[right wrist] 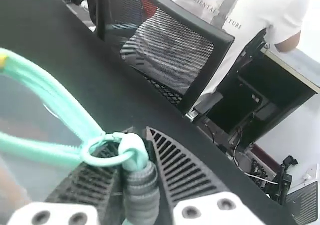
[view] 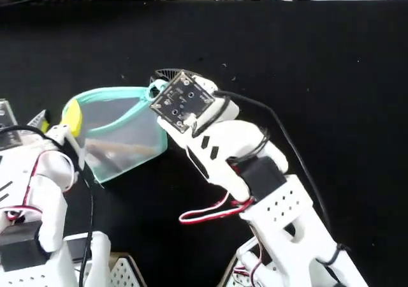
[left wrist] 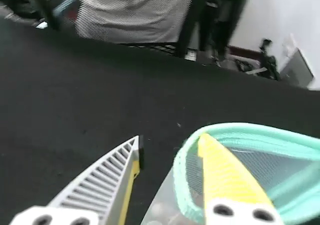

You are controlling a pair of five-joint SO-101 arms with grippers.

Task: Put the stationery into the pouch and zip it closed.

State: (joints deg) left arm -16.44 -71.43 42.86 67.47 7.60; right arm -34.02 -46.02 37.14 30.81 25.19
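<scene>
Step in hand, by my reading: the zipping. My right claw (right wrist: 142, 132) is pressed together on the zip pull (right wrist: 132, 155), the grey cord pinched between the black fingers with the mint ring (right wrist: 105, 152) looped just in front of them. My left claw (left wrist: 170, 140) is spread. Its yellow finger (left wrist: 220, 170) lies over the pouch mouth, the ridged white finger (left wrist: 107, 177) sits outside, and the rim passes between the two without being clamped.

Pouch (view: 105, 95): on the left part of the black tabletop (view: 306, 64), well clear of the far edge, between my two arms. Clear walls, mint zip band. The band stands up in an open loop, so the mouth is not closed. Something long and brownish (view: 121, 150) lies inside against the wall, likely stationery, though I cannot tell what. No loose pieces visible on the tabletop around it.

Next move, as I judge it:
- Left claw needs to close on the rim at its end, or at least pin it, so the pouch does not slide.
- Right claw draws the pull along the band toward the left claw, keeping the line straight.
- The yellow finger must come out of the mouth before the slider reaches it.

Risk: soft walls may bunch under the slider.
</scene>
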